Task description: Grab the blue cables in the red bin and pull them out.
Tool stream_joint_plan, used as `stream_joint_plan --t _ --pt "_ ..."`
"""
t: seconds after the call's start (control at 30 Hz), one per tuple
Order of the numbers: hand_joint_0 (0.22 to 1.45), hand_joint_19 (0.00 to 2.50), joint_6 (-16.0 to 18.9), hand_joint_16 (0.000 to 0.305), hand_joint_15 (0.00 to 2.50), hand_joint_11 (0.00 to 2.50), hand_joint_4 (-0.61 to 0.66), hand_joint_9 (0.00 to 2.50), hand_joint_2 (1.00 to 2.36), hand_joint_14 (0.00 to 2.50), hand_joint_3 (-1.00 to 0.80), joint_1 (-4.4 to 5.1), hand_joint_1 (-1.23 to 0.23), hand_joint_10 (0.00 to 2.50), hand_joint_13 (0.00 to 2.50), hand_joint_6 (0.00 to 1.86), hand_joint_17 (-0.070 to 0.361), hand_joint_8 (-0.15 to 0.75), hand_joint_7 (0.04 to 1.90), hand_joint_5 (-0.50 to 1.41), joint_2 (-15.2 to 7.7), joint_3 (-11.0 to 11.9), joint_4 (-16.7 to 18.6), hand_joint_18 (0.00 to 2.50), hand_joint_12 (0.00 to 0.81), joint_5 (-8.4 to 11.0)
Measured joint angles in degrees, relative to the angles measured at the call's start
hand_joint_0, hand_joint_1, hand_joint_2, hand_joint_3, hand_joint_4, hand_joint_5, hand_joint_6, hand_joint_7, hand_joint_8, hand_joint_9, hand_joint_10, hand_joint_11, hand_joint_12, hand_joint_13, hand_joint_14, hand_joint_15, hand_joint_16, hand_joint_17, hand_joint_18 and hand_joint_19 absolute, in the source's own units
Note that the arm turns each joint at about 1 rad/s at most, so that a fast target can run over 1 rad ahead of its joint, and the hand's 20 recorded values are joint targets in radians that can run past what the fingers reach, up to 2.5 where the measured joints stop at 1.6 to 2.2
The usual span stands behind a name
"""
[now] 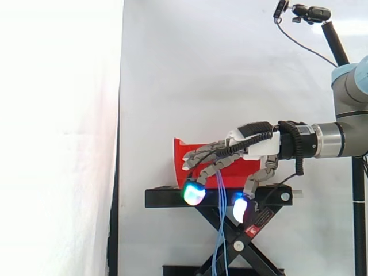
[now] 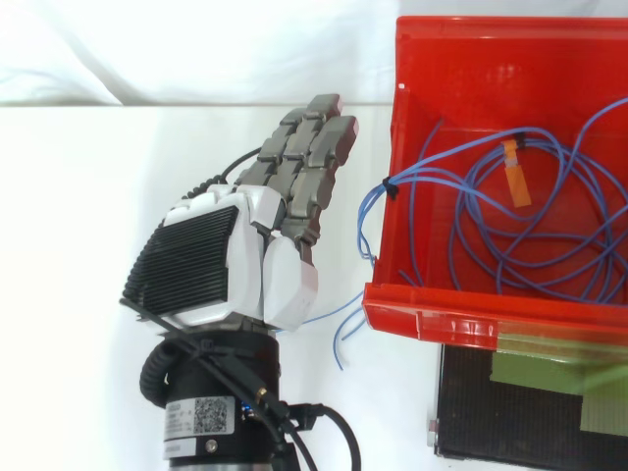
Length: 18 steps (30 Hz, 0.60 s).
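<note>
The red bin point(image 2: 432, 316) stands on the black stand point(image 1: 167, 198). Thin blue cables point(image 2: 461, 231) lie coiled in it, with an orange tag on one strand. A few strands cross the bin's left wall and run under my hand point(image 2: 226, 257), which hovers just outside that wall. From the side, my hand point(image 1: 253, 150) is level with the bin point(image 1: 187, 152), fingers curled down and glowing tips below the stand's top. The blue cables point(image 1: 220, 230) hang from between fingers and thumb, dangling far down in front of the stand. Loose ends point(image 2: 340, 339) stick out beside the palm.
A scissor lift point(image 1: 236, 244) carries the stand. A camera on a dark pole point(image 1: 313, 12) is at the upper right, behind the arm. The white curtain hangs behind and to the left. A green-and-black panel point(image 2: 530, 412) lies below the bin's front lip.
</note>
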Motion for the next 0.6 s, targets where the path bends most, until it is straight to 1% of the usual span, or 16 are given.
stream_joint_plan --t 0.1,0.2,0.23,0.33,0.43,0.6 --pt "0.73 0.26 -0.9 0.057 0.10 0.34 0.27 0.33 1.00 0.00 -1.00 0.01 -1.03 0.01 0.28 0.00 0.127 0.273 0.61 0.58 0.0 0.0 -0.1 0.24 0.382 -0.04" --pt "0.73 0.27 -3.1 0.056 0.10 0.36 0.27 0.35 1.00 0.00 -1.00 0.02 -1.03 0.01 0.29 0.00 0.127 0.275 0.65 0.61 0.0 0.0 -0.1 0.25 0.382 -0.05" --pt "0.73 0.27 -4.4 0.057 0.11 0.36 0.28 0.35 1.00 0.00 -1.00 0.00 -1.03 0.01 0.29 0.01 0.127 0.277 0.65 0.62 0.0 0.1 -0.1 0.26 0.381 -0.03" --pt "0.73 0.28 -6.1 0.056 0.11 0.37 0.27 0.36 1.00 0.00 -1.00 -0.04 -1.03 0.01 0.30 0.08 0.127 0.276 0.62 0.62 0.0 0.9 -0.5 0.27 0.381 -0.03" --pt "0.73 0.29 -6.6 0.056 0.12 0.37 0.27 0.37 1.00 0.00 -1.00 -0.09 -1.03 0.01 0.31 0.10 0.126 0.274 0.62 0.62 0.0 1.5 -1.5 0.28 0.380 -0.09" --pt "0.73 0.29 -6.9 0.056 0.12 0.39 0.27 0.39 1.00 0.00 -1.00 -0.15 -1.02 0.01 0.32 0.13 0.126 0.278 0.61 0.62 0.0 1.9 -2.4 0.29 0.381 -0.17"
